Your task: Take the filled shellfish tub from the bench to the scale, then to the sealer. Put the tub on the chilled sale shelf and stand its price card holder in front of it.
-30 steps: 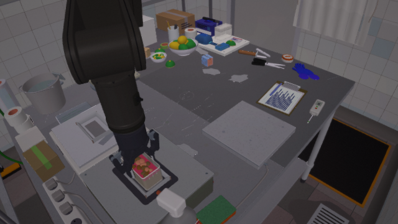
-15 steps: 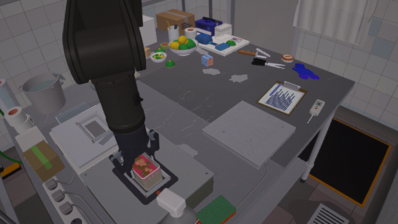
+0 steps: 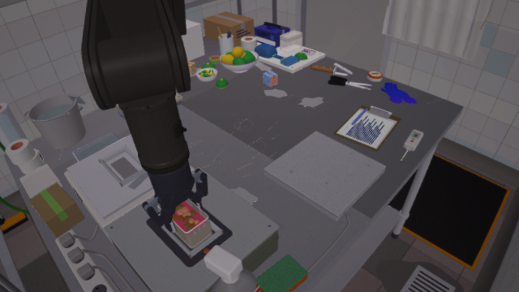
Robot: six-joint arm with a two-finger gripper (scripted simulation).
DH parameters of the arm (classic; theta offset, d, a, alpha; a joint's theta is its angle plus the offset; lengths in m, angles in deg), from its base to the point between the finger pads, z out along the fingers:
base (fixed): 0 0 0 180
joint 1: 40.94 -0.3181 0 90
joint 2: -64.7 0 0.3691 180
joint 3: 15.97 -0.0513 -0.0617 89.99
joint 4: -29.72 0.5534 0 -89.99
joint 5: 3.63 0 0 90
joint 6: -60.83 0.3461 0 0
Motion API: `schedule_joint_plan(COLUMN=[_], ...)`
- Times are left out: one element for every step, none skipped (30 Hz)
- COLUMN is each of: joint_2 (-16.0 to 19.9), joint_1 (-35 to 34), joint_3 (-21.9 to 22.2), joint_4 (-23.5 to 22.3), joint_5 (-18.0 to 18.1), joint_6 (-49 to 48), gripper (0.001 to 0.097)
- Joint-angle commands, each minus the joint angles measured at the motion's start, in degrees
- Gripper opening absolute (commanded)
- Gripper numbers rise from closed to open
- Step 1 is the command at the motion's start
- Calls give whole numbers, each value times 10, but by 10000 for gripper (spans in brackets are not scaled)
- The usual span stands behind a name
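The shellfish tub (image 3: 190, 224), a pale tub with a pink rim and brown and pink shellfish inside, is partly covered by my arm. It sits in the dark-framed recess of the grey sealer (image 3: 190, 239) at the near left of the table. The white scale (image 3: 111, 178) with its small grey plate lies just behind and to the left. The speckled grey slab (image 3: 324, 172) lies to the right in the middle of the table. I cannot pick out a price card holder among the small items at the back. My gripper (image 3: 180, 207) is down over the tub and still grips it by its sides.
A white-capped bottle (image 3: 227, 267) and a green sponge (image 3: 282, 275) stand at the near table edge just in front of the sealer. A metal bucket (image 3: 58, 119) and a cardboard box (image 3: 54, 205) are to the left. A clipboard (image 3: 367, 126), a thermometer (image 3: 412, 140) and a fruit bowl (image 3: 238, 59) lie farther back.
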Motion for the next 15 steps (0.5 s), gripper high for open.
schedule_joint_plan(joint_2=[0,0,0,0,0,0,0,0,0,0,0,0,0,0,0], joint_1=[0,0,0,0,0,0,0,0,0,0,0,0,0,0,0], joint_3=[0,0,0,0,0,0,0,0,0,0,0,0,0,0,0], joint_4=[0,0,0,0,0,0,0,0,0,0,0,0,0,0,0], joint_5=[0,0,0,0,0,0,0,0,0,0,0,0,0,0,0], joint_6=[0,0,0,0,0,0,0,0,0,0,0,0,0,0,0], gripper=[670,690,710,730,750,770,790,800,800,800,800,800,800,800,800])
